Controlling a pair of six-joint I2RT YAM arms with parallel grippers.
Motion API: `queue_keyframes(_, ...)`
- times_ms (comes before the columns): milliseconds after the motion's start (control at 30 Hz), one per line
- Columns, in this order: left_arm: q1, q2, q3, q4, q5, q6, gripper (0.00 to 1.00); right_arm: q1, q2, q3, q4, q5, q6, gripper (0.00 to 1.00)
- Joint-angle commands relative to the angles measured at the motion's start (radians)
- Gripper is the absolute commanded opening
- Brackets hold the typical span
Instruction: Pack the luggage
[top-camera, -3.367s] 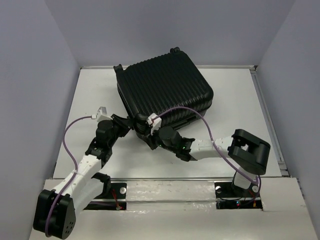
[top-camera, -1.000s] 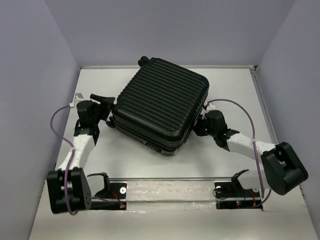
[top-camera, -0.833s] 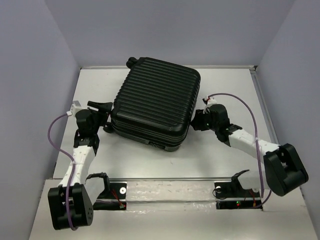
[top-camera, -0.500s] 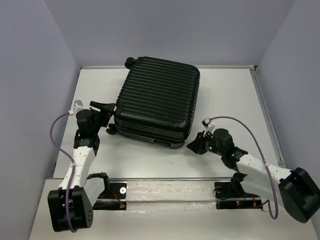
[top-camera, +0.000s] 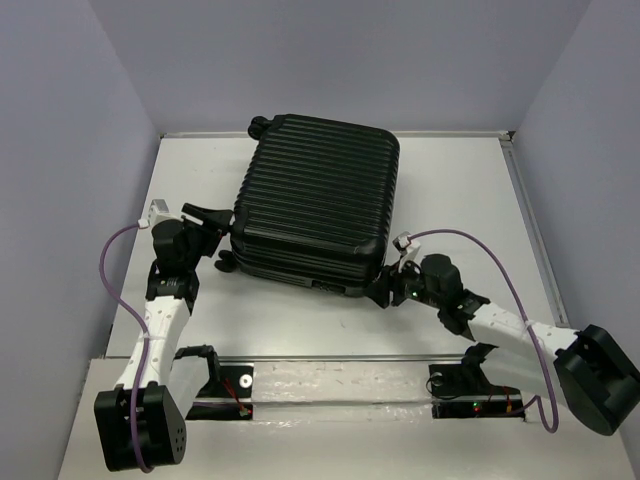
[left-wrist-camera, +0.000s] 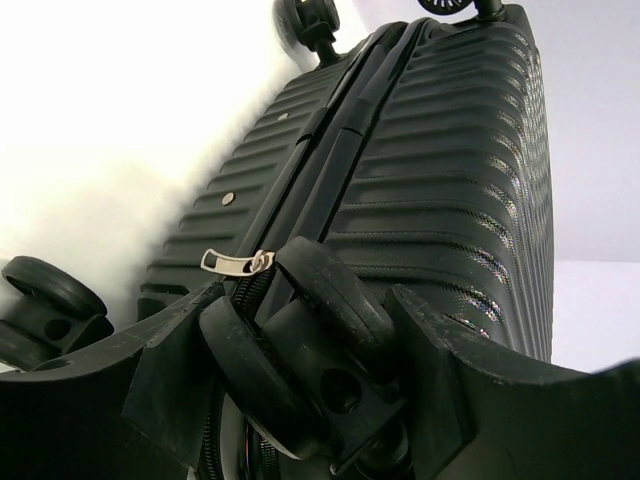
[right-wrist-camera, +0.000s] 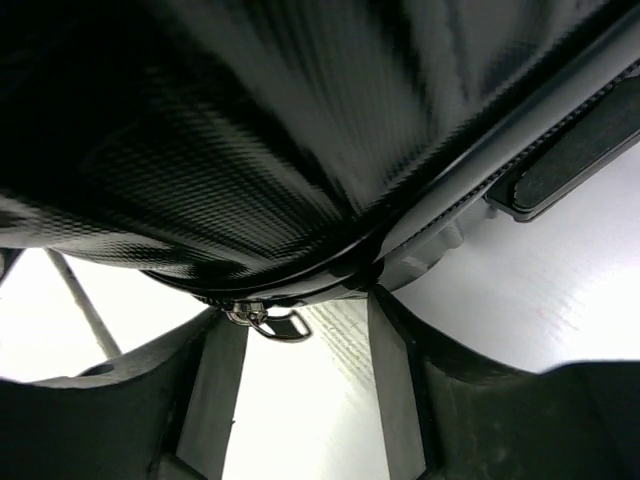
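Note:
The luggage is a black ribbed hard-shell suitcase, closed and lying flat in the middle of the table. My left gripper is at its near left corner. In the left wrist view its jaws hold a twin caster wheel, with both fingers against it. A silver zipper pull lies just above the wheel. My right gripper is at the near right corner, low under the shell. In the right wrist view it is open with another zipper pull hanging by its left finger.
Grey walls close the table at the back and on both sides. More wheels show at the case's far left corner and the near left. White table lies right of the case. Purple cables loop off both arms.
The luggage has been turned and shifted left since the earliest frame. In the last half second my right gripper moved in to the near right corner. The left gripper stayed at the wheel.

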Motion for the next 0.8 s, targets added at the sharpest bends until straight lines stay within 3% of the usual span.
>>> queue_keyframes(0,-0.011,-0.045,0.037,0.102,0.076,0.022,0.06,0.010,0.022,0.073,0.132,0.079,-0.093,0.48)
queue_keyframes(100,-0.009,-0.049,0.028,0.099,0.073,0.033,0.06,0.063,0.010,0.060,0.189,0.089,-0.080,0.38)
queue_keyframes(300,-0.011,-0.054,-0.021,0.115,0.070,0.034,0.06,0.180,-0.039,0.092,0.162,0.187,-0.113,0.30)
queue_keyframes(467,-0.011,-0.063,-0.042,0.113,0.073,0.040,0.06,0.191,-0.025,0.130,0.079,0.232,-0.130,0.47)
queue_keyframes(567,-0.011,-0.066,-0.044,0.110,0.070,0.046,0.06,0.191,-0.053,0.130,0.064,0.247,-0.132,0.49)
queue_keyframes(767,-0.011,-0.068,-0.059,0.121,0.072,0.042,0.06,0.191,-0.079,0.136,0.074,0.237,-0.121,0.32)
